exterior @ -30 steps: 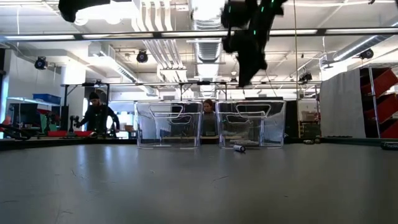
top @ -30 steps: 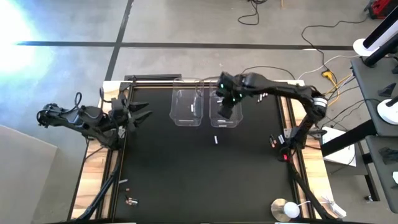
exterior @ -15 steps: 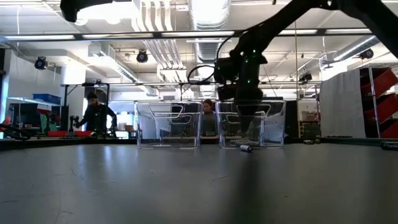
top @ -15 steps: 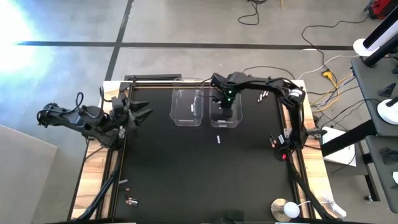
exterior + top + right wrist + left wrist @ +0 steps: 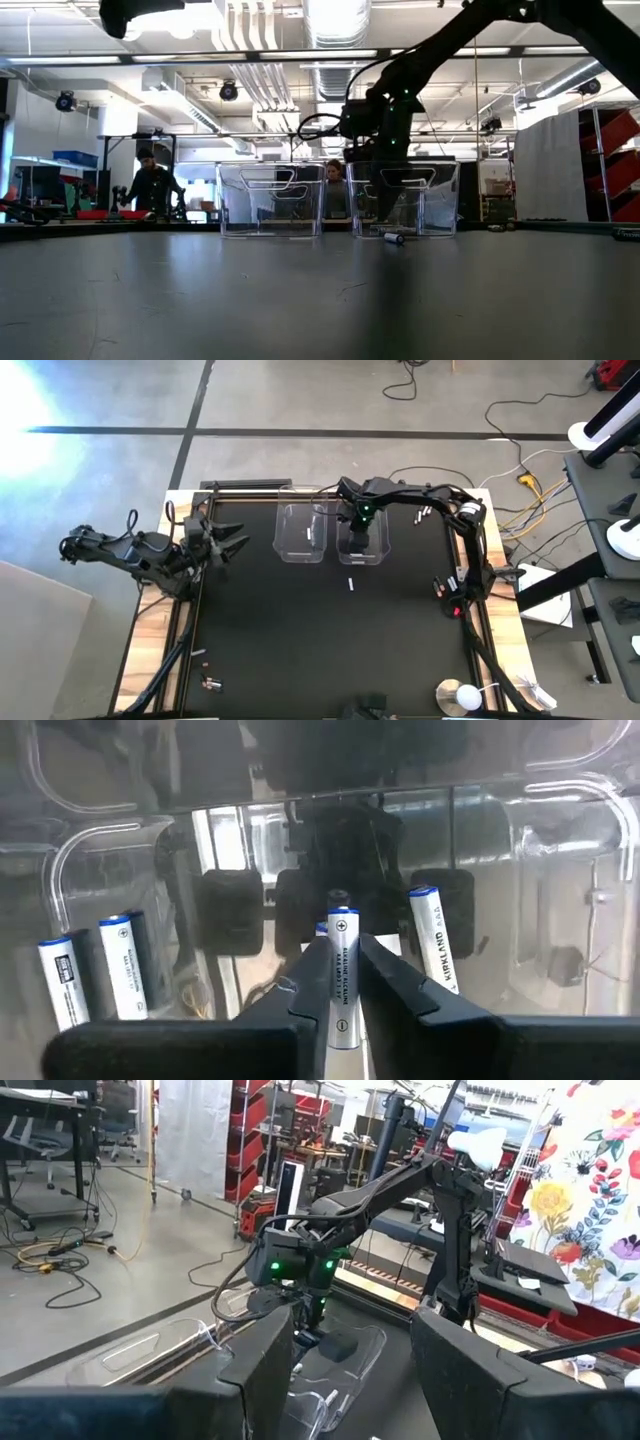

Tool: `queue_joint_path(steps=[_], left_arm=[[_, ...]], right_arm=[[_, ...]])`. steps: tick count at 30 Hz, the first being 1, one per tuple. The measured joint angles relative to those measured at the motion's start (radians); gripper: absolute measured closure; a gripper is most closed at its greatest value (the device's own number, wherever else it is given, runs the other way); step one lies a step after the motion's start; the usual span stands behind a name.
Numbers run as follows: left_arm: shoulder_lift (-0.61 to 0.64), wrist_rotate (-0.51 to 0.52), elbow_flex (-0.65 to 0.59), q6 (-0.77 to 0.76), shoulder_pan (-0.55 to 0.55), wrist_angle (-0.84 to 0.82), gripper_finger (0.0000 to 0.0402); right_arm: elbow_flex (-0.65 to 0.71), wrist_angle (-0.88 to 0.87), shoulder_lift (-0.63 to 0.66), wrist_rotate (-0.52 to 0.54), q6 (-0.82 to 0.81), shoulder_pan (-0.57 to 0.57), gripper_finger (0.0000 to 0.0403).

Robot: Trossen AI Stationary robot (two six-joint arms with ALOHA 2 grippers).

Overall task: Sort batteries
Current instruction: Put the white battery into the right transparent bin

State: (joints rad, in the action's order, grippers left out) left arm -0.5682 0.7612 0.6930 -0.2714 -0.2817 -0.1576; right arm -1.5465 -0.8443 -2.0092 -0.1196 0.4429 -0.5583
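My right gripper reaches down into the right clear bin and is shut on a silver-white battery. Several more silver-white batteries lie on that bin's floor. The left clear bin stands beside it. One battery lies on the black mat just in front of the bins, also seen in the low view. A few small batteries lie near the front left corner. My left gripper waits open and level at the table's left edge. My right gripper pinches the battery's long sides between its two fingers. The battery lies along the fingers, and its capped end sticks out past the fingertips into the bin. The fingers come from above, slanting steeply down. Whether the battery touches the bin floor, I cannot tell.
A round white-and-metal disc sits at the front right corner. Small dark and reddish items lie by the right edge. People stand in the room beyond the far edge. The wide black mat lies in front of the bins.
My right gripper has come down from high above the table into the right bin, rolling its wrist as it sank, and over the last half second it has nearly stopped. The battery has stayed between its fingers.
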Motion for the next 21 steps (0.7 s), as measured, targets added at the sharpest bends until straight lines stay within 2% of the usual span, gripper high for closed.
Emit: queue_joint_path(steps=[5,12,17,21], left_arm=[[0.005,0.000,0.000,0.009,0.000,0.010,0.0219],[0.020,-0.031,0.000,0.056,0.000,0.042,0.0219],[0.021,-0.164,0.000,0.148,0.000,0.127,0.0219],[0.022,-0.282,0.000,0.174,0.000,0.147,0.0219]], right_arm=[[-0.036,-0.019,0.069,0.035,-0.006,0.008,0.0299],[-0.057,-0.006,0.288,0.098,-0.164,0.056,0.0243],[-0.054,-0.003,0.432,0.104,-0.381,0.178,0.0221],[-0.040,-0.002,0.485,0.245,-0.571,0.356,0.0202]])
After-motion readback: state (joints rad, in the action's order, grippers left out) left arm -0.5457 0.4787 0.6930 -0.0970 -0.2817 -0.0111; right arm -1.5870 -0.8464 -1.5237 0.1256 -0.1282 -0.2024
